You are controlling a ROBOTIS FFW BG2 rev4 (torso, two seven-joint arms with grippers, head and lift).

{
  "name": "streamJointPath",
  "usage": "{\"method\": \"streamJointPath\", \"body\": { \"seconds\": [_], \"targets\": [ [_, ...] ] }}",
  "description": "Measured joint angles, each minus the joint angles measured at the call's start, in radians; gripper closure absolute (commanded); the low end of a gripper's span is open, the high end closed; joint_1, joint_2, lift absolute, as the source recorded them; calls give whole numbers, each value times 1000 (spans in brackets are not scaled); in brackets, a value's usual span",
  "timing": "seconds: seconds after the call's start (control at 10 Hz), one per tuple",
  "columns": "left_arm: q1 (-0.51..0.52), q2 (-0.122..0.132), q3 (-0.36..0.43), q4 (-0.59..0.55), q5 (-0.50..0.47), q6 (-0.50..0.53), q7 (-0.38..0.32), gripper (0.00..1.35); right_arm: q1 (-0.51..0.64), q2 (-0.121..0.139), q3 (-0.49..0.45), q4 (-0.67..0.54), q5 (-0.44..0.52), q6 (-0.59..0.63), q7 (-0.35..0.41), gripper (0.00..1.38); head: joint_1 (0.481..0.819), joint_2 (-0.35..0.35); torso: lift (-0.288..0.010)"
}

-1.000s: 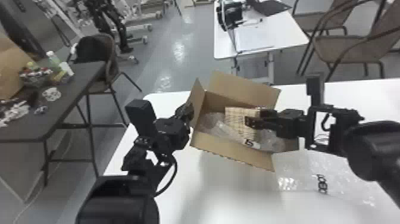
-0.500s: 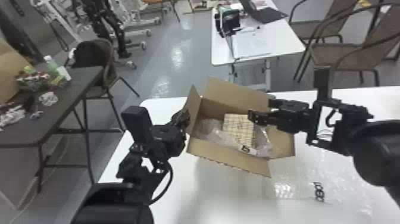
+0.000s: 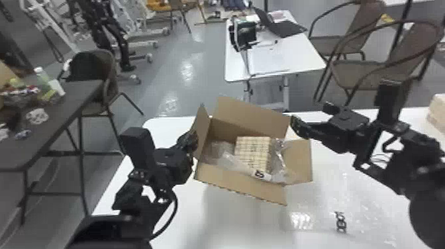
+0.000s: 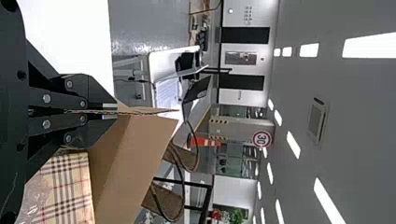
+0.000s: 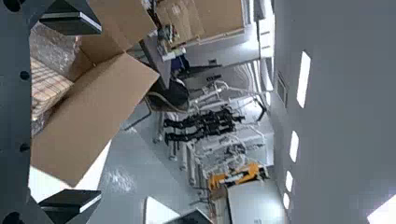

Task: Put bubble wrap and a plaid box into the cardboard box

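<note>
The cardboard box [image 3: 238, 185] stands open on the white table, holding the plaid box [image 3: 253, 151] with clear bubble wrap [image 3: 217, 153] around it. At its left side my left gripper [image 3: 192, 139] is shut on the left flap; in the left wrist view the flap's edge runs between the fingers of the left gripper [image 4: 111, 112]. My right gripper [image 3: 294, 125] is beside the back right corner, clear of the plaid box. In the right wrist view the right gripper [image 5: 70, 114] has its fingers wide apart with nothing gripped.
A sheet of bubble wrap [image 3: 331, 212] lies flat on the white table [image 3: 231, 228], right of and in front of the box. A pale block [image 3: 437, 111] sits at the table's far right. Beyond are a dark table [image 3: 76, 96] and chairs.
My right gripper has let go of the plaid box, opened, and moved up and right out of the cardboard box. The left one keeps hold of the flap; the head view has shifted slightly.
</note>
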Motion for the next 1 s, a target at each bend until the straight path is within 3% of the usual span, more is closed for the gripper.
{"method": "streamJointPath", "body": {
  "seconds": [0.3,0.6,0.7,1.0],
  "targets": [
    [8,0,11,0,3,-6,0,1227,207,-1,-71,-133,61,-155,-180,68,639,166,-109],
    [15,0,19,-1,8,-8,0,1227,387,5,-111,-188,135,-317,-335,71,674,119,-109],
    [19,0,24,-1,11,-6,6,1227,434,6,-119,-191,158,-359,-363,70,690,107,-109],
    [44,0,41,10,63,14,76,1227,507,7,-125,-189,207,-414,-407,68,695,113,-109]
  ]
}}
